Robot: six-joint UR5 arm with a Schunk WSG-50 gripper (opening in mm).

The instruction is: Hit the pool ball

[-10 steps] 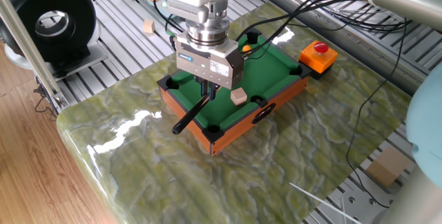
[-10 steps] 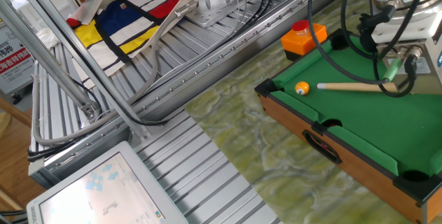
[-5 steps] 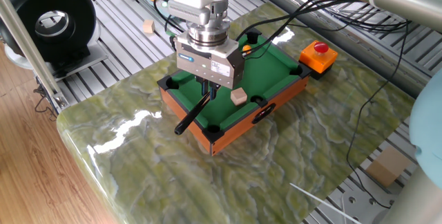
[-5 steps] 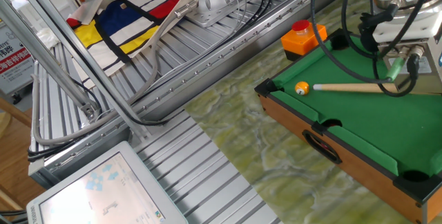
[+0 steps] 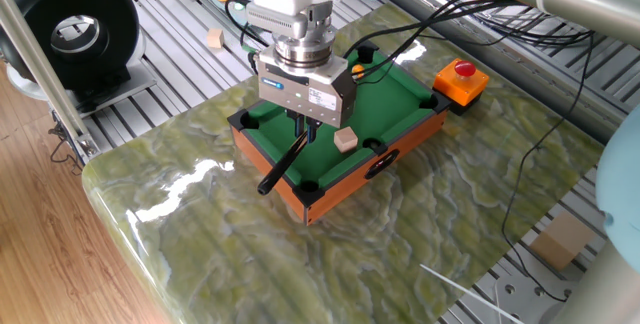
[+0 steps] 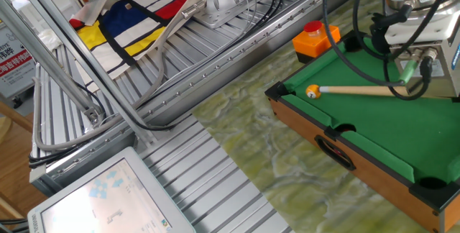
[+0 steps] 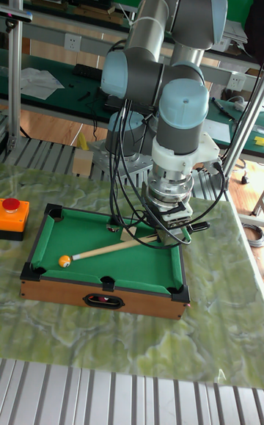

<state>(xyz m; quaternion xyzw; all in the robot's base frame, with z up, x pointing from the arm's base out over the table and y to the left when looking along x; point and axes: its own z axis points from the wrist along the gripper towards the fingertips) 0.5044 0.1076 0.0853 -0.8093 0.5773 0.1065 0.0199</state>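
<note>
Right now your gripper (image 7: 167, 233) hangs low over the far-right part of the small pool table (image 7: 103, 289), fingers pinched together on the cue stick (image 7: 110, 249). You can see the cue lying nearly flat above the green felt (image 6: 374, 129), its pale shaft running from the fingers toward the pool ball (image 6: 313, 91). In the other fixed view the cue tip sits right at the ball, apparently touching it. The ball itself rests on the felt near a corner pocket, at the end of the table closest to the red button on its orange box (image 6: 315, 37). In one fixed view the cue's dark butt end (image 5: 272, 176) sticks out past the table's wooden rail, over the green marbled tabletop (image 5: 250, 264). A tan wooden cube (image 5: 346, 140) sits on the felt just beside the gripper, apart from the ball.
</note>
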